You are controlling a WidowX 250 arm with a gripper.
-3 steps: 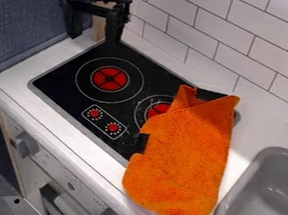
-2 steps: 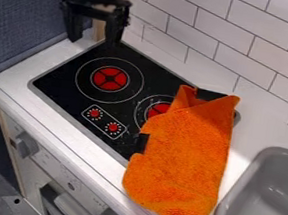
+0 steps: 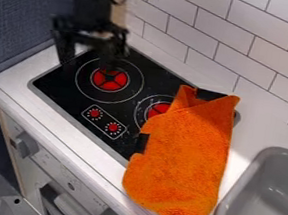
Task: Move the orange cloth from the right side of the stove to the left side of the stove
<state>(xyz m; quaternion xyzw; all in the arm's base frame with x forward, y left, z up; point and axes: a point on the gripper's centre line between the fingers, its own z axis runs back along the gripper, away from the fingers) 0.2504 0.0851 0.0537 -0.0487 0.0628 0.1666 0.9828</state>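
Pincer (image 3: 90,51): blurred, arm (image 3: 90,3) above it cut off by top edge.
Near burner (image 3: 110,79): just below pincer, upper ring partly behind it.
Far burner (image 3: 157,110): right of and below pincer, partly under orange towel (image 3: 183,155).
Towel's tail: well below pincer, to the right, cut off at bottom.
Grey sink (image 3: 230,205): farthest right of pincer, cut by right and bottom edges.

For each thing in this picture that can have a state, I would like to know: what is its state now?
Tool: open, holding nothing.
Cloth: creased, bunched at its lower end.
Stove: partly covered by the cloth; on or off, cannot tell.
Burner nearer the tool: free of the cloth.
Other burner: partly covered.
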